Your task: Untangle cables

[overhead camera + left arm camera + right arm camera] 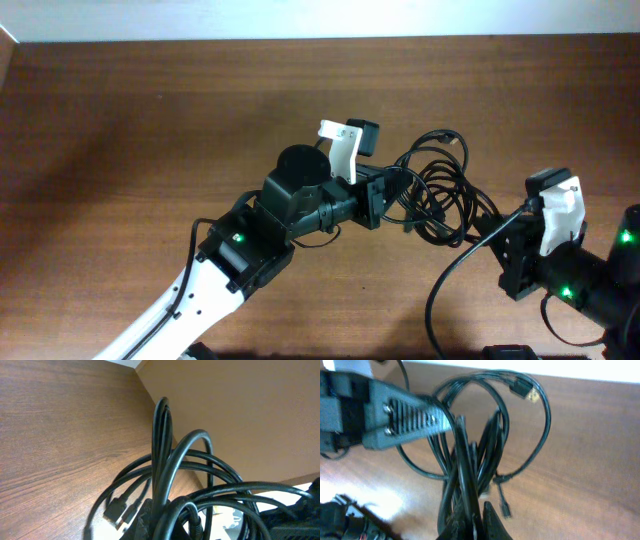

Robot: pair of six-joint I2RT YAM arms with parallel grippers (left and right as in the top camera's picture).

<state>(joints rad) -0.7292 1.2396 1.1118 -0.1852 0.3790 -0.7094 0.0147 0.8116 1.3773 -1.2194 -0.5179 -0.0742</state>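
I am reading the right gripper (pixel 475 524) as clamped on the cables (pixel 437 190), pinching the bunch at its 5 o'clock edge, probably to anchor it while loops get drawn off. The left gripper (pixel 385 196) is nosing in from 9 o'clock; it is clenched. The tangle is held just right of centre, well above the table (pixel 150 100). I am counting one bunch, two grippers, and three plug ends in the right wrist view, one of them a gold-tipped plug (pixel 524 389).
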